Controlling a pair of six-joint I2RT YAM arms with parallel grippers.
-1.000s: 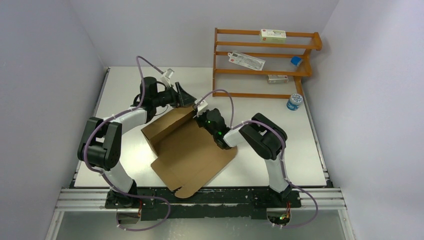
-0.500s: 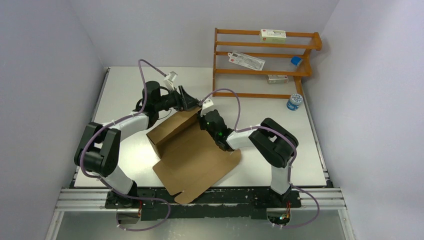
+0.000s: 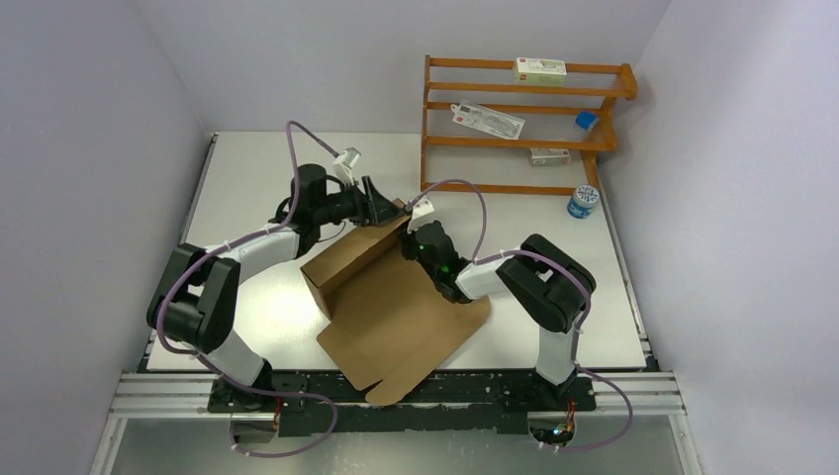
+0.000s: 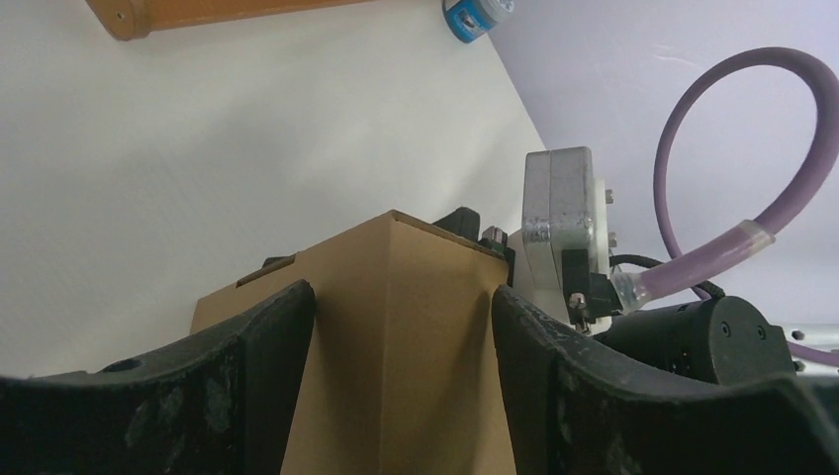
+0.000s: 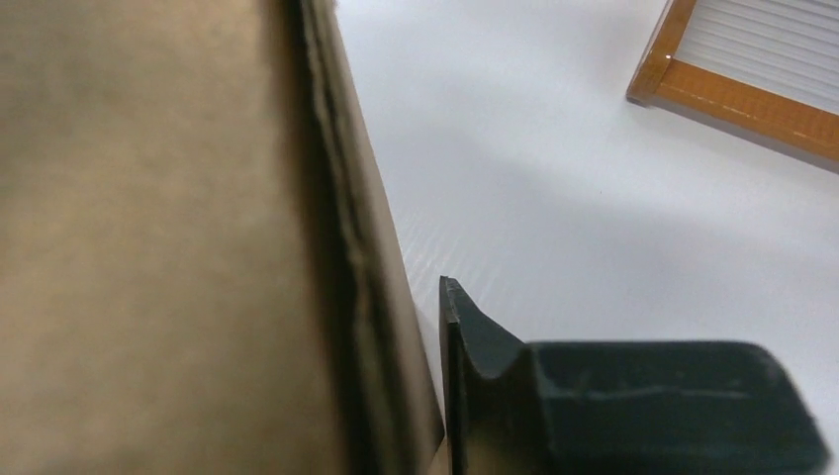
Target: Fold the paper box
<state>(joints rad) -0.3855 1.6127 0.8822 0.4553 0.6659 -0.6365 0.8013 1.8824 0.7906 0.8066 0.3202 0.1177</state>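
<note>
The left end effector (image 4: 401, 302) is spread wide, its fingers (image 4: 262, 346) pressed to either side of a raised corner of the paper box (image 3: 401, 312). The right end effector (image 3: 412, 226) shows one finger (image 5: 480, 366) just beside an upright box wall; I cannot tell how far open it is. The box lies mid-way across the bench (image 3: 247, 168), one side folded up and its flat panel reaching the near edge.
</note>
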